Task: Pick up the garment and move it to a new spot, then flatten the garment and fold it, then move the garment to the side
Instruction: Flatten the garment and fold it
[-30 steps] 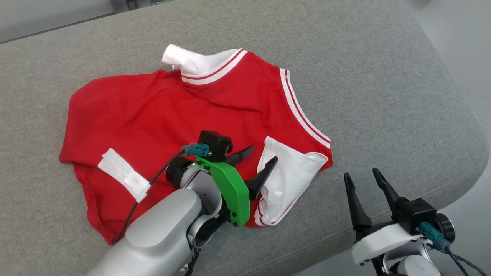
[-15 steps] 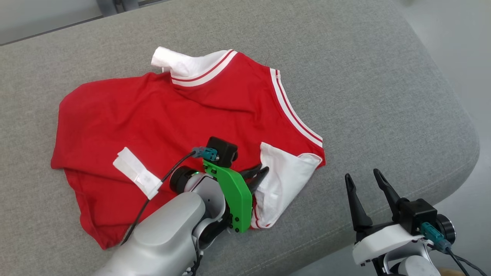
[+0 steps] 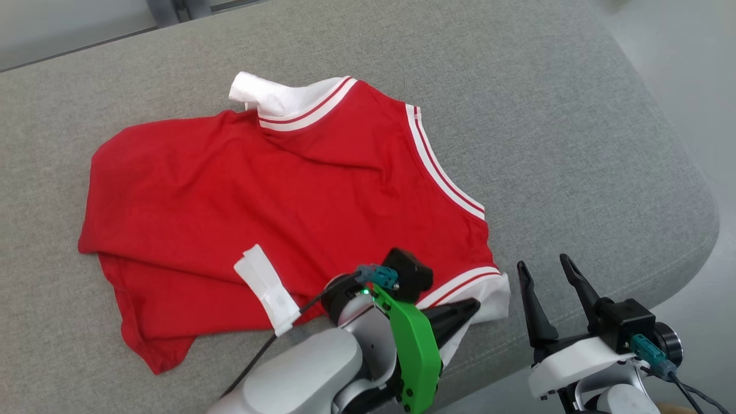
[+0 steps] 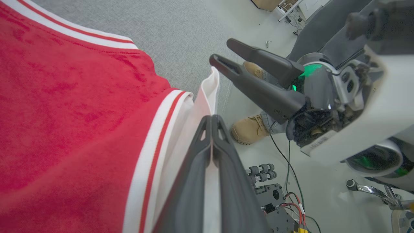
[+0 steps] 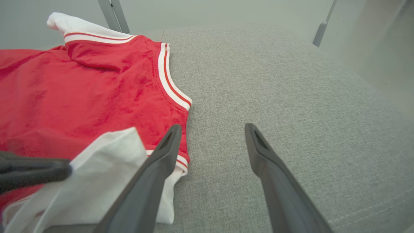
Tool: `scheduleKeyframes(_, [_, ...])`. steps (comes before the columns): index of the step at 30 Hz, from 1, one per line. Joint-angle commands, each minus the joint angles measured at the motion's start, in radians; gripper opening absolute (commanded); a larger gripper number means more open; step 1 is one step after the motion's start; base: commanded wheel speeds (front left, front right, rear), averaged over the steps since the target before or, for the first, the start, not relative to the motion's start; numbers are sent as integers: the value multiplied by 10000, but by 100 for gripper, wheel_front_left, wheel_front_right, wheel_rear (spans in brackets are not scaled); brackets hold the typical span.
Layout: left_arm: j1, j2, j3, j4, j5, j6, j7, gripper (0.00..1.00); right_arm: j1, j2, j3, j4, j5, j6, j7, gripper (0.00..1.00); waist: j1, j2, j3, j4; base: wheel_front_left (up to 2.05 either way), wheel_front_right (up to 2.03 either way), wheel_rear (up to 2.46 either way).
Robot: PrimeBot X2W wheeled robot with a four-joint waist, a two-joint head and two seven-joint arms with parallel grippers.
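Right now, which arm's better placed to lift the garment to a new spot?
Left. The left gripper is shut on the white sleeve of the red garment, at its near corner. The right gripper is open beside it, over bare grey cushion, holding nothing.

Garment (image 3: 276,190): red cloth, matt, soft knit with a fine nap. Trim bands (image 3: 443,172): ribbed white cloth with red stripes. Sleeve (image 5: 106,168): thin white cloth, matt. Cushion (image 3: 575,132): grey woven upholstery, coarse and matt. Left claw (image 3: 471,305) and right claw (image 3: 542,261): fingers of dark matt plastic, smooth. Bracket (image 3: 417,345) on the left wrist: green plastic, smooth, slight sheen. Forearm shell (image 3: 310,374): pale grey, smooth, satin gloss.
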Motion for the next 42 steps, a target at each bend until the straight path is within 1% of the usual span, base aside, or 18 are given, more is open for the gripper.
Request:
scheduleKeyframes(1, [201, 9, -58, -37, 29, 37, 31, 0, 62, -17, 3, -20, 62, -11, -34, 100, 0, 0, 36, -61, 0, 0, 0])
scheduleKeyframes(2, [265, 5, -140, -118, 88, 96, 72, 0, 50, -16, 13, -16, 90, -11, -32, 100, 0, 0, 57, -103, 0, 0, 0])
scheduleKeyframes(5, [500, -36, -334, -279, 172, 180, 81, 100, 26, -17, -9, -16, 142, -11, -32, 100, 0, 0, 95, -219, 0, 0, 0])
scheduleKeyframes(7, [489, -27, -291, -467, 206, 239, 23, 100, 39, -16, -17, -29, 173, -11, -32, 100, 0, 0, 113, -267, 0, 0, 0])
scheduleKeyframes(10, [117, 88, 125, -879, 244, 506, -216, 100, 69, -16, -63, -11, 224, -11, -32, 100, 0, 0, 134, -301, 0, 0, 0])
scheduleKeyframes(11, [-7, 141, 305, -983, 236, 660, -277, 100, 74, -17, -62, -5, 217, -11, -32, 100, 0, 0, 144, -301, 0, 0, 0])
scheduleKeyframes(12, [-320, 339, 662, -1045, 331, 1064, -277, 100, 61, -16, -39, -4, 250, -11, -34, 100, 0, 0, 167, -302, 0, 0, 0])
scheduleKeyframes(13, [-479, 446, 823, -970, 353, 1292, -224, 100, 42, -14, -24, -11, 269, -11, -34, 100, 0, 0, 184, -305, 0, 0, 0])
scheduleKeyframes(17, [-1378, 892, 1408, -298, 717, 1885, -231, 100, -117, -17, 64, -41, 315, -11, -34, 100, 0, 0, 314, -371, 0, 0, 0])
scheduleKeyframes(19, [-1807, 1106, 1549, 195, 825, 2001, -111, 100, -180, -16, 78, -50, 343, -11, -32, 100, 0, 0, 400, -412, 0, 0, 0])
scheduleKeyframes(23, [-2885, 1530, 1713, 1246, 1283, 2038, 9, 100, -260, -16, 138, -88, 381, -11, -32, 100, 0, 0, 656, -530, 0, 0, 0])
scheduleKeyframes(25, [-3534, 1700, 1639, 2044, 1588, 1975, 153, 100, -256, -16, 100, -117, 431, -11, -32, 100, 0, 0, 875, -544, 0, 0, 0])
scheduleKeyframes(28, [-4126, 1838, 1432, 2802, 1951, 1728, 342, 100, -315, -13, 219, -129, 466, -11, -34, 100, 0, 0, 1115, -580, 0, 0, 0])
scheduleKeyframes(33, [-4904, 2060, 718, 3767, 2608, 1026, 863, 100, -403, -16, 405, -118, 492, -11, -32, 100, 0, 0, 1363, -690, 0, 0, 0])
scheduleKeyframes(34, [-4904, 2060, 718, 3767, 2608, 1026, 863, 100, -403, -16, 405, -118, 492, -11, -32, 100, 0, 0, 1363, -690, 0, 0, 0])
scheduleKeyframes(36, [-5138, 2085, 487, 4061, 2716, 744, 1075, 100, -448, -14, 478, -113, 489, -11, -34, 100, 0, 0, 1446, -713, 0, 0, 0])
scheduleKeyframes(41, [-5049, 1901, 229, 4592, 2544, 320, 1441, 100, -490, -14, 640, -64, 588, -11, -32, 100, 0, 0, 1511, -780, 0, 0, 0])
scheduleKeyframes(42, [-4989, 1883, 142, 4687, 2508, 241, 1571, 50, -504, -14, 668, -64, 612, -11, -34, 100, 0, 0, 1515, -796, 0, 0, 0])
